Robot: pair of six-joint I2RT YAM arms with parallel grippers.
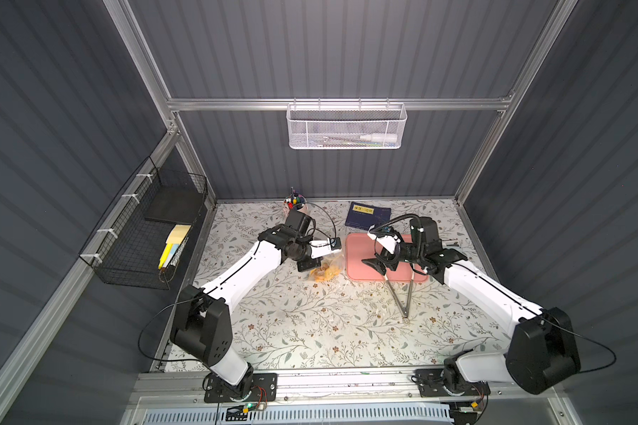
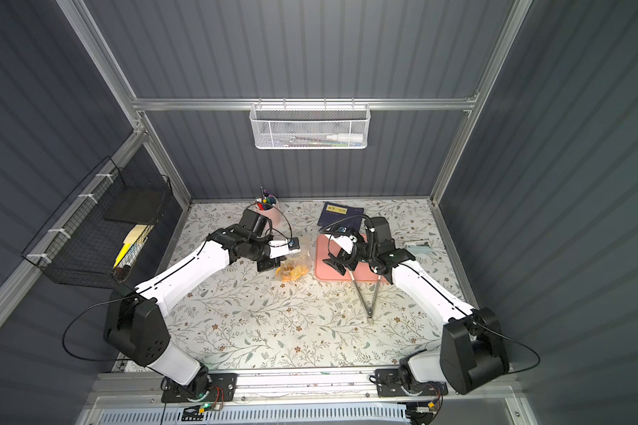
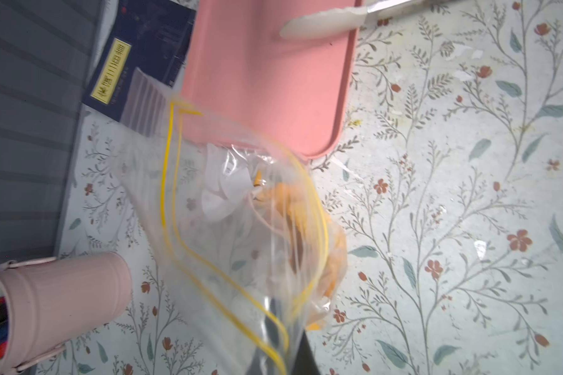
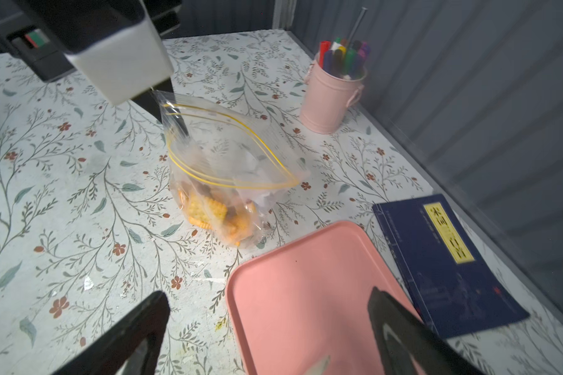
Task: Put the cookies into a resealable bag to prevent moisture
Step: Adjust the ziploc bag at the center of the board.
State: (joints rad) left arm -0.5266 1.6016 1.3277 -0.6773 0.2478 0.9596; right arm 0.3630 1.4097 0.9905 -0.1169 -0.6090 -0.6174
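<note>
Both top views: left pincer (image 1: 312, 265) clamps the clear crinkly plastic zip bag (image 1: 331, 262) on the floral table (image 1: 310, 323), beside the pink rectangular tray (image 1: 354, 252). Left wrist: bag mouth unsealed. Right wrist: orange-yellow waffle cookies (image 4: 208, 209) inside; right pincer (image 4: 267, 295) spread wide, empty.

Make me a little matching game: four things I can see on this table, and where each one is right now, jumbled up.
Things:
1. cookies
2. tongs
3. marker pens
4. navy book

Places:
a. standing in the pink pot
b. lying flat on the table near the back wall
c. inside the clear resealable bag
d. tips on the pink tray, hinge end on the table

Pairs: 1-c, 2-d, 3-a, 4-b.
</note>
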